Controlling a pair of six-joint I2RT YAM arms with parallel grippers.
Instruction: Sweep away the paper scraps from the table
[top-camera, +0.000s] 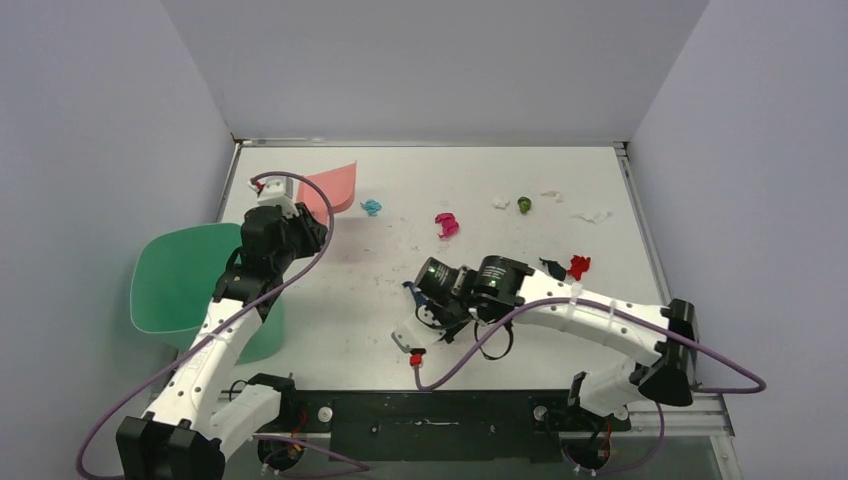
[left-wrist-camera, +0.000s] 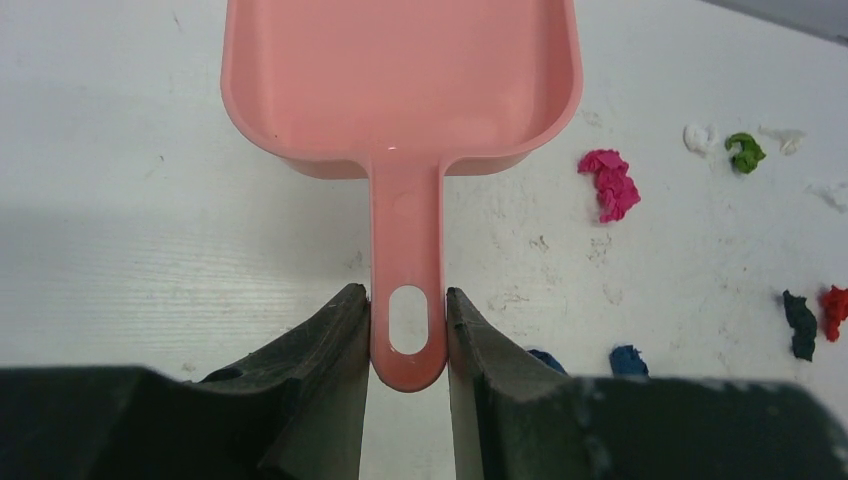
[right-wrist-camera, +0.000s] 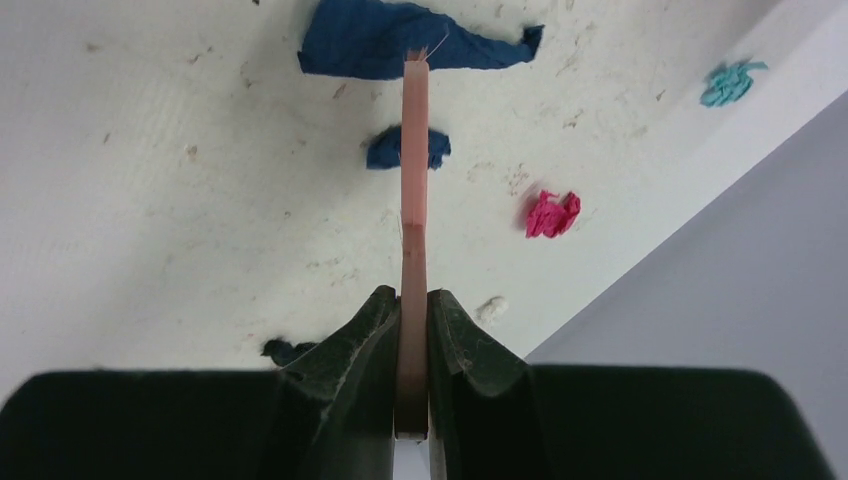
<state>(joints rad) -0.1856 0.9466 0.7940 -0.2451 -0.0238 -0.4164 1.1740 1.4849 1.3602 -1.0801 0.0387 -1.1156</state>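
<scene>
My left gripper (left-wrist-camera: 407, 322) is shut on the handle of the pink dustpan (left-wrist-camera: 400, 80), which is held up over the table's far left (top-camera: 335, 185). My right gripper (right-wrist-camera: 413, 310) is shut on a thin pink brush (right-wrist-camera: 414, 180), seen edge-on, at the table's middle (top-camera: 418, 303). The brush tip is at a large dark blue scrap (right-wrist-camera: 360, 45), and a smaller blue one (right-wrist-camera: 385, 148) lies beside the brush. Magenta (top-camera: 446, 224), teal (top-camera: 371, 207), green (top-camera: 524, 204), red (top-camera: 579, 266), black (top-camera: 552, 267) and white (top-camera: 501, 203) scraps lie scattered across the far half.
A mint-green bin (top-camera: 180, 280) stands off the table's (top-camera: 350, 340) left edge, beside my left arm. Grey walls close in the left, far and right sides. A metal rim (top-camera: 640, 230) runs along the table's right edge. Fine paper crumbs dot the middle.
</scene>
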